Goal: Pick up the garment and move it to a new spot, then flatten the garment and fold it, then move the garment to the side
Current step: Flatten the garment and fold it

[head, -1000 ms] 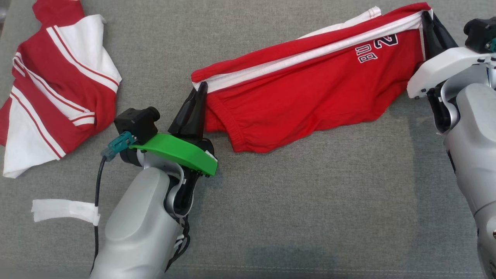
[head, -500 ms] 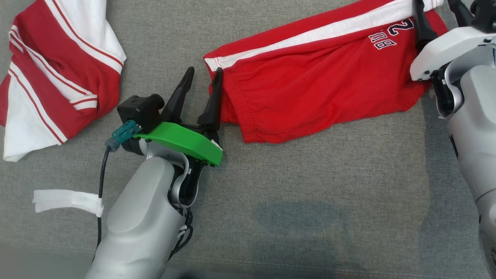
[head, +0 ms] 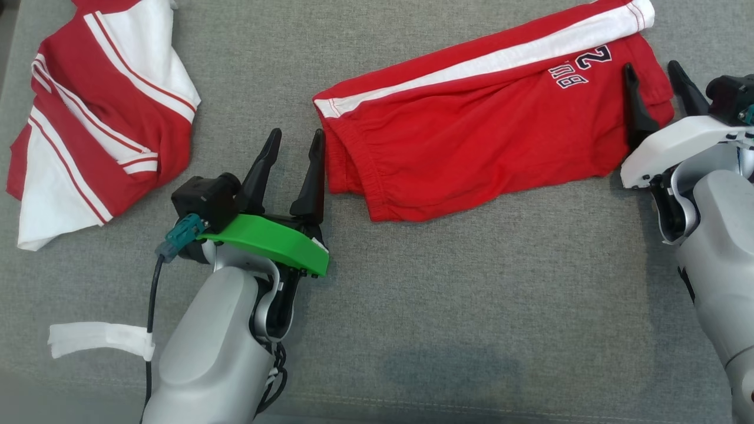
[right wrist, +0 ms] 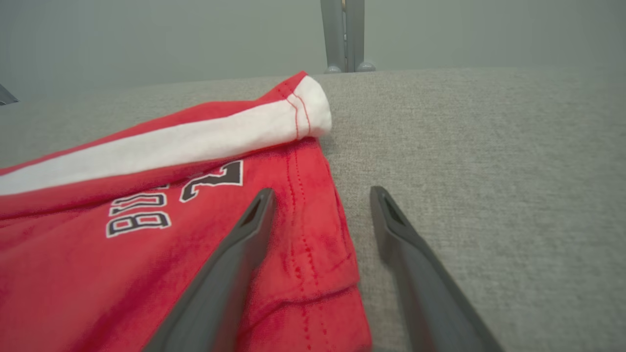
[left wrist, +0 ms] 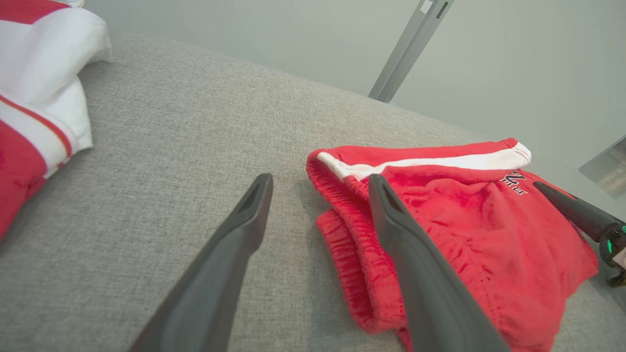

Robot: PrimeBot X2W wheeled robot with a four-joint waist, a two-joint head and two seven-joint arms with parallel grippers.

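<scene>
Head view: a crumpled red-and-white striped cloth (head: 100, 112) lies far left on the grey fabric surface (head: 471, 294); the left gripper (head: 296, 135), jaws wide and empty, sits just beside the waistband end of the folded red white-striped shorts (head: 471, 141); the right gripper (head: 651, 66), equally wide, straddles their opposite hem, gripping nothing.

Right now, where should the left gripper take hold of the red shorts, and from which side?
Grip the gathered waistband at the left end of the red shorts, coming from the robot's left with the open left gripper. That edge is thick, doubled and beside its fingertips, so probably gives a firm bite.
</scene>
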